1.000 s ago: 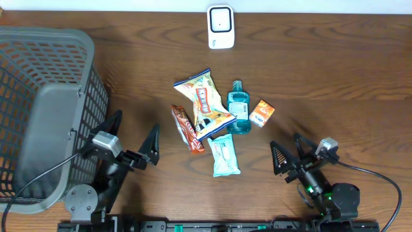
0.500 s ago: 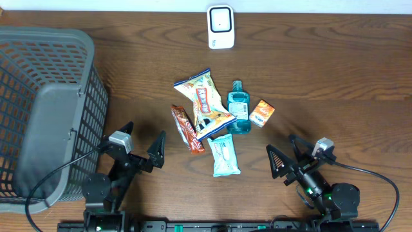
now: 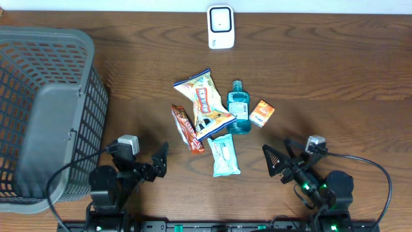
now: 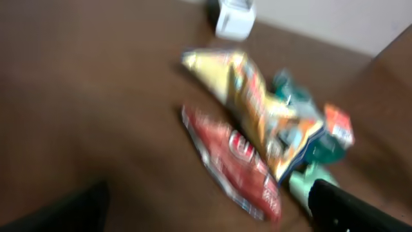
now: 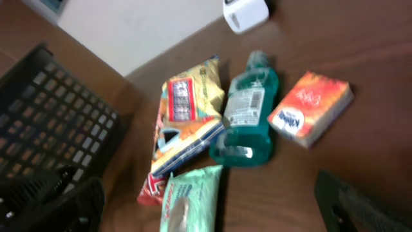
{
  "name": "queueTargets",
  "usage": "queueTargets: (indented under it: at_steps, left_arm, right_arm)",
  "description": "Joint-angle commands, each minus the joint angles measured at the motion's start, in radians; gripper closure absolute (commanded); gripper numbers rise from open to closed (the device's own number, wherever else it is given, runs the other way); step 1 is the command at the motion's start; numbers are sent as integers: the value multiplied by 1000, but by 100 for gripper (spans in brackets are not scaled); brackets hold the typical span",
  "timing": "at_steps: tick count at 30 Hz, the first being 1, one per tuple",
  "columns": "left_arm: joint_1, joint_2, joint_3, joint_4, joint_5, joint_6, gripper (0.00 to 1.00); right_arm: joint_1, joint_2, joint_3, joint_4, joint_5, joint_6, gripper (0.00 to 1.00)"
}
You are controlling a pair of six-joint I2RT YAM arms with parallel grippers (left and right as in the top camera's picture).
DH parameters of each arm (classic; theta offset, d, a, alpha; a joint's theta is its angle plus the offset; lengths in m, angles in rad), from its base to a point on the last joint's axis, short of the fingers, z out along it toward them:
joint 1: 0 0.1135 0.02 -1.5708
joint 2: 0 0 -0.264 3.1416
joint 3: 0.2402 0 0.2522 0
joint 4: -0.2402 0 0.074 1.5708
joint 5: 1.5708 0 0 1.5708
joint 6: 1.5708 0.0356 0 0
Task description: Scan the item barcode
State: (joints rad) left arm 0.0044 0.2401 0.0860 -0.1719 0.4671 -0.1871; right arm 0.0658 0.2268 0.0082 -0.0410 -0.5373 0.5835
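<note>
Several items lie in a cluster mid-table: a yellow chip bag (image 3: 205, 103), a teal mouthwash bottle (image 3: 238, 109), an orange box (image 3: 262, 113), a red snack bar (image 3: 187, 129) and a mint wipes pack (image 3: 224, 155). The white scanner (image 3: 220, 27) stands at the far edge. My left gripper (image 3: 147, 161) hangs open near the front edge, left of the cluster. In the blurred left wrist view the red bar (image 4: 235, 161) lies ahead of my empty left gripper (image 4: 206, 216). My right gripper (image 3: 280, 156) is open to the cluster's right. Its wrist view shows the wipes pack (image 5: 190, 200) and bottle (image 5: 248, 116).
A large grey mesh basket (image 3: 45, 116) fills the table's left side, close to my left arm. Cables trail from both wrists out to the sides and down toward the front edge. Bare wood lies between the scanner and the cluster, and to the right of the orange box.
My left arm has drawn back toward the front edge and shifted right, away from the basket. The right arm has slid slightly left and down. The items have not moved.
</note>
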Motion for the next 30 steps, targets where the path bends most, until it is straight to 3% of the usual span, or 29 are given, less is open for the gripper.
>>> queueTargets:
  at_steps: [1,8,14,25,30]
  left_arm:
    - [-4,-1,-3,-95,12,-10,1]
    - [-4,6,-3,-86,12,-10,1]
    - [-4,6,-3,-86,12,-10,1]
    - [-4,6,-3,-86,12,-10,1]
    - [-4,6,-3,-86,12,-10,1]
  right_arm:
    - [6,40,71,-15,-56,-42,1]
    - [8,161,349,-338,-34,-225,1]
    - [73,362,559,-565,102,-278,1]
    - [514,814,780,-640,507,-204,1]
    - [669,1037,867,-687,661,-102,1]
